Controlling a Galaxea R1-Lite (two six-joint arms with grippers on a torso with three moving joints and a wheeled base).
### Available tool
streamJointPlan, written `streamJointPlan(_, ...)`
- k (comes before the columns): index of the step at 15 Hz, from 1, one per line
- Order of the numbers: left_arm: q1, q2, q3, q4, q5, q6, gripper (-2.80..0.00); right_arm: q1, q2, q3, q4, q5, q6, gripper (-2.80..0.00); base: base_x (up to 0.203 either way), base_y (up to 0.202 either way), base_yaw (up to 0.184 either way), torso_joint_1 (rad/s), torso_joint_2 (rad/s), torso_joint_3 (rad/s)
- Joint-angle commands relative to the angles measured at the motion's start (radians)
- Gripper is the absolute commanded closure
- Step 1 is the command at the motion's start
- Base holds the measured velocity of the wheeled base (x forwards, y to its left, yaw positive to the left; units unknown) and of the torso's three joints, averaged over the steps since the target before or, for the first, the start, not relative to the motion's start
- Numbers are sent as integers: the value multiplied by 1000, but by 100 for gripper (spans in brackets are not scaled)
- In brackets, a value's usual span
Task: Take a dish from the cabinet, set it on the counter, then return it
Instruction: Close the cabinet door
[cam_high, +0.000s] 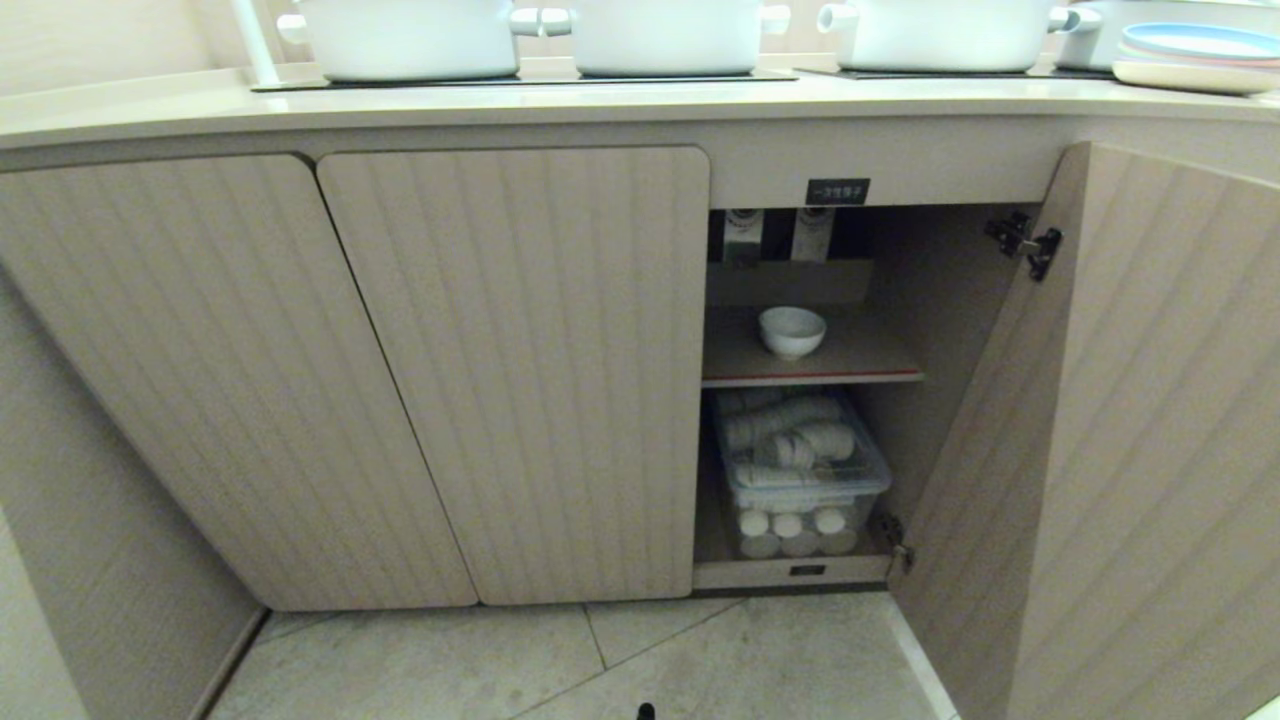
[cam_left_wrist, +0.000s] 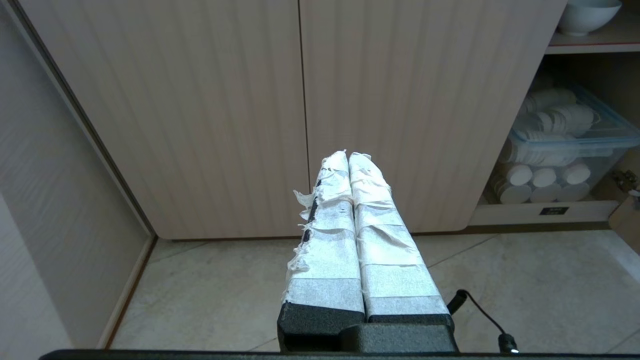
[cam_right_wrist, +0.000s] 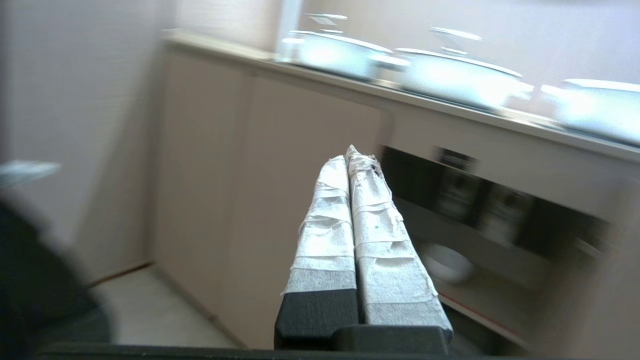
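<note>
Cabinet (cam_high: 860, 290) bay open ahead of right gripper (cam_right_wrist: 350, 155); clear shelf (cam_high: 860, 358) room around bowl (cam_high: 792, 331); swung door (cam_high: 1130, 430) flanks.

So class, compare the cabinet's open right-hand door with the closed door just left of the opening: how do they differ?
The right-hand door is swung wide, exposing the dish on the shelf; the middle door sits shut and flush. The open door's hinges show; the shut door's are hidden. Both are beige, vertically fluted and round-cornered.

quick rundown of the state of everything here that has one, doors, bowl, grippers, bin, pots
small white round bowl: upright, on the inner shelf
right fluted beige cabinet door: swung open
two left fluted doors: closed
clear plastic bin: lidded, on the cabinet floor
large white pots: standing on the cream counter
left gripper: shut, empty
right gripper: shut, empty
</note>
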Motion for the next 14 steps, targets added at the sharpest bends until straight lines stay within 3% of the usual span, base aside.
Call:
streamJointPlan(1, 0, 0, 0, -1, 0, 0, 0, 2, 2, -17, 10, -136, 0, 0, 0, 0, 0, 0, 0, 0)
streamJointPlan(7, 0, 0, 0, -1, 2, -2, 0, 2, 17, -119, 175, -689, 11, 0, 0, 0, 0, 0, 0, 0)
streamJointPlan(9, 0, 0, 0, 0, 0, 0, 0, -10, 36, -188, 270, -736, 43, 0, 0, 0, 0, 0, 0, 0)
streamJointPlan(14, 0, 0, 0, -1, 0, 0, 0, -149, 114, -272, 384, -785, 91, 0, 0, 0, 0, 0, 0, 0)
